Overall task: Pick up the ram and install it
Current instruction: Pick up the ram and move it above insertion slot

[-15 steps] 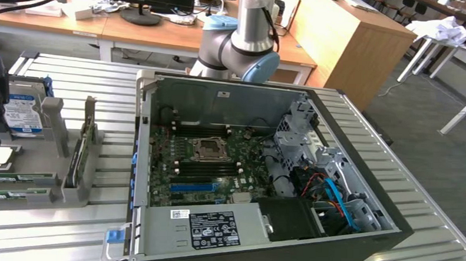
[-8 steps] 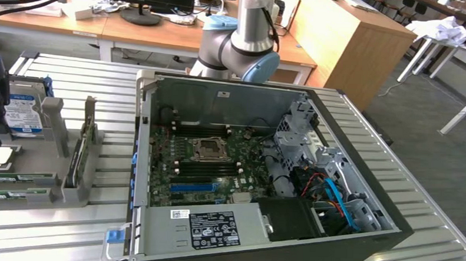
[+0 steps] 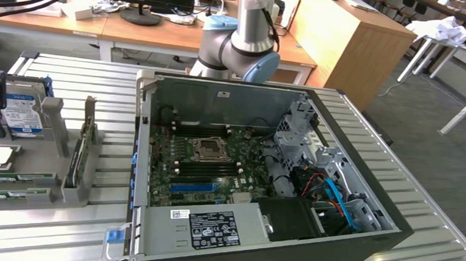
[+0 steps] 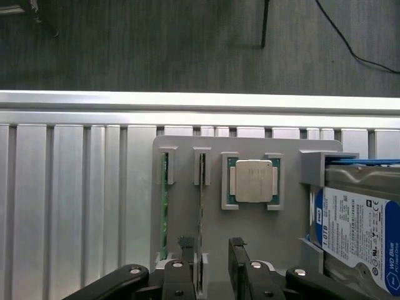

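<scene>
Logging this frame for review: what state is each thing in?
end effector: open, over the ram
ram: on edge in holder slot
second ram stick: on edge, neighbouring slot
CPU: flat in holder recess
hard drive: docked in holder
computer case: side panel off

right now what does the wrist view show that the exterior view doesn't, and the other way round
Wrist view: the jaws stand open with one ram stick lying between them in the picture, a second ram stick beside it, and dark floor beyond the table edge.
Exterior view: the open computer case, its motherboard with the CPU socket, the power supply and the arm's elbow joint.
Both: the grey parts holder, the WD Blue hard drive and the slatted aluminium table.
</scene>
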`<control>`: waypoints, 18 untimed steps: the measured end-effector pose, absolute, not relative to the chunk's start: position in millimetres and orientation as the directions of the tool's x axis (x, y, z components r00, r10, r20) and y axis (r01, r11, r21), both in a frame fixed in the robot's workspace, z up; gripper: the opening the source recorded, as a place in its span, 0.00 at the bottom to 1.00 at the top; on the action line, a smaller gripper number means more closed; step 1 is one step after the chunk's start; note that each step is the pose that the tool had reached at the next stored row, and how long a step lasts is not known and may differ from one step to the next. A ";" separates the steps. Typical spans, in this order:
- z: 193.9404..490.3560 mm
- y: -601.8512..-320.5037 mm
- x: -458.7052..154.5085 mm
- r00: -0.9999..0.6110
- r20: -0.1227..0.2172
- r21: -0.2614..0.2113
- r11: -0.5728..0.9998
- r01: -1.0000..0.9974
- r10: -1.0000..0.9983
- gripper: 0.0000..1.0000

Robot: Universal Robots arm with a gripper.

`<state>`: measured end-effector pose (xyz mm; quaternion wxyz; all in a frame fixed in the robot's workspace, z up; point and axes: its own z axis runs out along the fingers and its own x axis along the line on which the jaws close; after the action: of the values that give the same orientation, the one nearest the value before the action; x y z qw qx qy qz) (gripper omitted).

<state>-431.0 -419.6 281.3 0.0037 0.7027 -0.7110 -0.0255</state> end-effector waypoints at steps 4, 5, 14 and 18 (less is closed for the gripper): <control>281.4 -425.0 -431.3 -0.013 -0.031 0.042 0.011 -0.999 -0.999 0.36; 281.3 -426.5 -431.4 -0.013 -0.031 0.042 0.011 -0.999 -0.999 0.36; 281.3 -443.6 -432.0 -0.013 -0.031 0.042 0.011 -0.999 -0.999 0.36; 281.3 -451.7 -432.3 -0.013 -0.031 0.042 0.011 -0.999 -0.999 0.36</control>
<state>-432.3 -451.7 281.3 0.0037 0.7026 -0.7111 -0.0256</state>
